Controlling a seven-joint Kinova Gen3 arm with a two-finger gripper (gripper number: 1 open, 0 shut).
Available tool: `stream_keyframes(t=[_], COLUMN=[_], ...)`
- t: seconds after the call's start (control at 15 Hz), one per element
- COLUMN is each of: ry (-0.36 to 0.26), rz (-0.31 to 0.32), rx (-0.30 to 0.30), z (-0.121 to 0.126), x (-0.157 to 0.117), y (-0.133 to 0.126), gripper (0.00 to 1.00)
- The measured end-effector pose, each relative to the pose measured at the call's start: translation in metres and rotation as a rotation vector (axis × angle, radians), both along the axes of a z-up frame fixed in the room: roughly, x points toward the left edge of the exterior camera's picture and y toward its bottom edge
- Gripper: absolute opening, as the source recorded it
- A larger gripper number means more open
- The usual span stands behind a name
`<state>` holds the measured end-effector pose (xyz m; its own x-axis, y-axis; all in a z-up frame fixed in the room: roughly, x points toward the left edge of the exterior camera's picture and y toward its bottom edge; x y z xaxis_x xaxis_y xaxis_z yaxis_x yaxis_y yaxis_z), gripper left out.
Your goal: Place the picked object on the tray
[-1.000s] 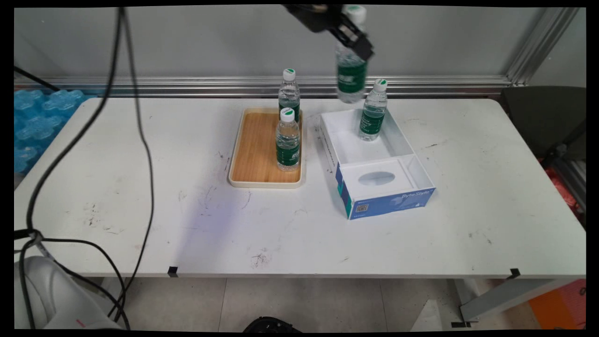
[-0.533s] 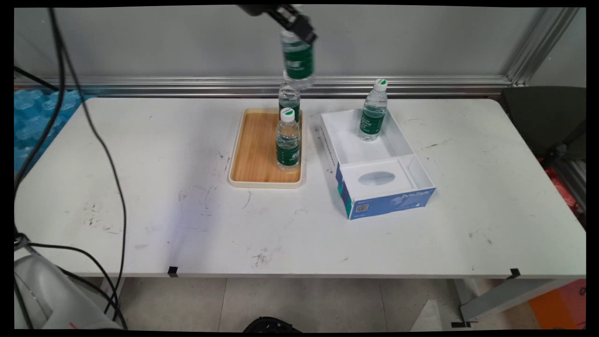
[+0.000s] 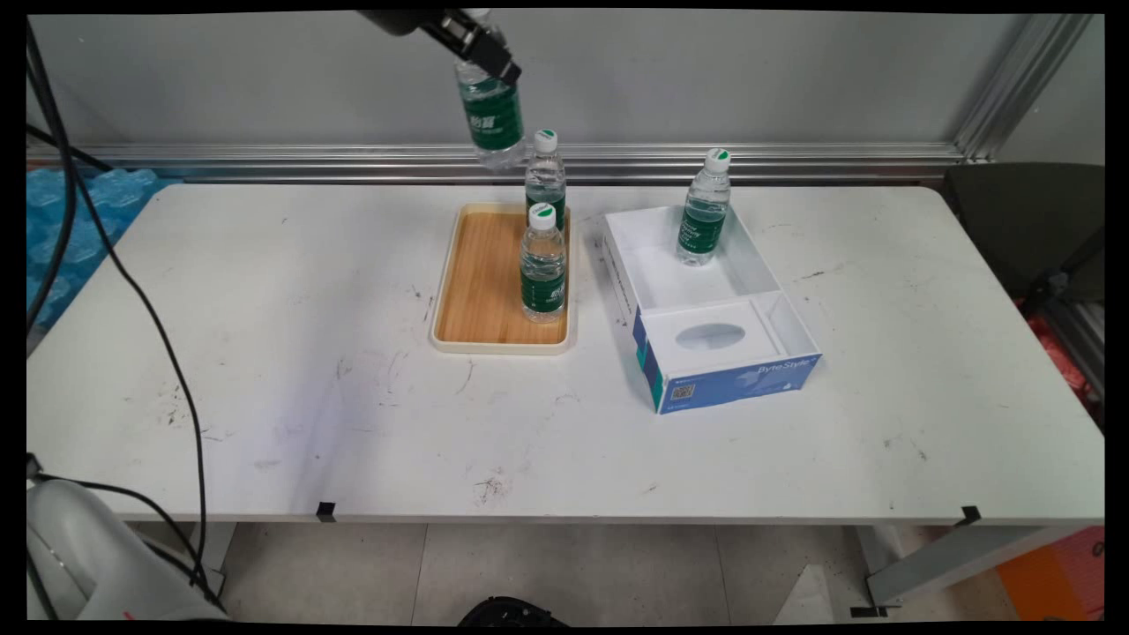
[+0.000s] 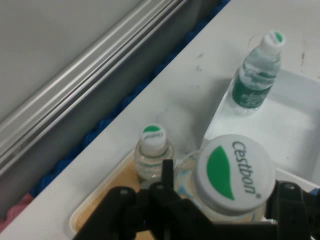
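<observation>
My gripper [image 3: 481, 48] is high above the table's far side, shut on a water bottle [image 3: 490, 119] with a green label, which hangs tilted over the far left end of the wooden tray [image 3: 481, 282]. In the hand view the held water bottle's white and green cap [image 4: 234, 174] sits between the black fingers [image 4: 165, 200]. Two more bottles stand on the tray: one at the far right corner [image 3: 545, 181], one nearer [image 3: 542, 265]. The far one also shows in the hand view [image 4: 153, 150]. A further bottle [image 3: 704, 210] stands in the open white box [image 3: 750, 265].
The white box with a blue front [image 3: 736, 384] lies right of the tray. Black cables [image 3: 168, 353] hang at the left. Blue packs [image 3: 53, 229] sit beyond the table's left end. An aluminium rail [image 3: 794, 159] runs along the wall.
My gripper has carried the held bottle leftward, from above the white box to above the tray's far left end. The other bottles stayed put.
</observation>
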<state>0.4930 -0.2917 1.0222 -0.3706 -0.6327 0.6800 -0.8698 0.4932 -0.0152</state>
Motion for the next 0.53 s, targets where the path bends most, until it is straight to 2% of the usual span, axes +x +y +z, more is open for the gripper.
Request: stream_keyframes(t=[0.33, 0.53], ry=[0.009, 0.012], rz=[0.050, 0.084], rx=[0.036, 0.062], z=[-0.026, -0.051], x=[0.009, 0.011], y=[-0.001, -0.005], gripper=[0.00, 0.00])
